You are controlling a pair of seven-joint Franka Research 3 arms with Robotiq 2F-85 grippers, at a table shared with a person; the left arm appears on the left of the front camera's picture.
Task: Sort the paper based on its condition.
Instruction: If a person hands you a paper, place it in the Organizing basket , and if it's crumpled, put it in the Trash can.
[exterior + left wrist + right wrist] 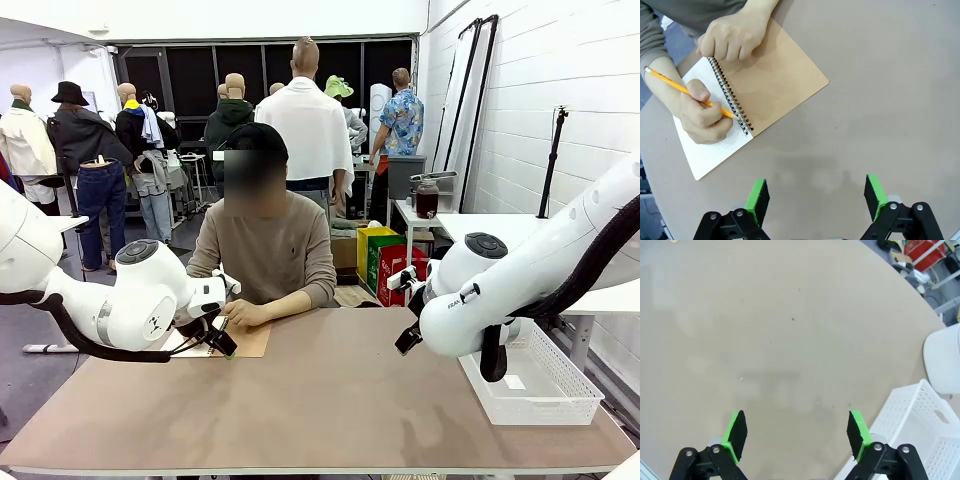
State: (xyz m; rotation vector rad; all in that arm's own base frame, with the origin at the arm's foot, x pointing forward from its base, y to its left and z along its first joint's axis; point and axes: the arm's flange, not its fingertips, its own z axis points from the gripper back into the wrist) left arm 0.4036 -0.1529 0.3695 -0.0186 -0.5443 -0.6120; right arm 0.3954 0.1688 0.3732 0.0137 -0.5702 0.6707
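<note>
Sorting looks not yet begun: the paper (710, 155) is a page bound in the open notebook (775, 82) at the far left, where a hand (702, 117) writes with a pencil (670, 81). The left gripper (816, 195) hangs released just beside it. The right gripper (796, 430), released too, hangs over bare table by the basket (935, 440) at the right.

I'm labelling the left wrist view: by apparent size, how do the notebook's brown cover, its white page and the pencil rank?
1. brown cover
2. white page, partly hidden
3. pencil, clearly smallest
</note>
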